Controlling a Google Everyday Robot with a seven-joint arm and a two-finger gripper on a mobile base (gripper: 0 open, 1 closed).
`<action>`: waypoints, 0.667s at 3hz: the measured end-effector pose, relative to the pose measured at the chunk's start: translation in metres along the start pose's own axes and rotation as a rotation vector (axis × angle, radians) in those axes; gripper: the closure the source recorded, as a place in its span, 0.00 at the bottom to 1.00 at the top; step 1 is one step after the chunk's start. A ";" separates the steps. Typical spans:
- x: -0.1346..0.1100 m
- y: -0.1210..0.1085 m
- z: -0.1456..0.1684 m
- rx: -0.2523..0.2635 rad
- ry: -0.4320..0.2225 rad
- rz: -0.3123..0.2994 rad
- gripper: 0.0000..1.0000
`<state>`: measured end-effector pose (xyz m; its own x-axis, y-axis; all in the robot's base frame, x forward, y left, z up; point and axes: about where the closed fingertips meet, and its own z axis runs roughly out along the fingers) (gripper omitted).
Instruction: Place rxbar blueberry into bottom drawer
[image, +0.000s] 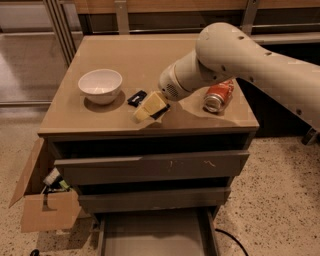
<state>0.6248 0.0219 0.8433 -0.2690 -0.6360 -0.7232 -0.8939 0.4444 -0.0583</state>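
Observation:
The rxbar blueberry (136, 98) lies flat on the cabinet top, right of the white bowl; its dark ends show, the middle is hidden under my gripper. My gripper (148, 107) with cream-coloured fingers (151, 104) is down over the bar near the top's front edge, reaching from the white arm (235, 55) on the right. The bottom drawer (155, 235) is pulled out at the foot of the cabinet, its grey floor bare.
A white bowl (100, 85) stands at the left of the cabinet top (150, 55). An orange-red soda can (218, 96) lies on its side at the right. An open cardboard box (42, 200) with items sits on the floor at the left.

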 end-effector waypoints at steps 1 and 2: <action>-0.006 -0.002 0.007 0.005 0.003 -0.001 0.00; -0.009 -0.008 0.014 0.020 0.006 0.003 0.00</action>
<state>0.6398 0.0328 0.8401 -0.2740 -0.6386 -0.7191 -0.8859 0.4587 -0.0697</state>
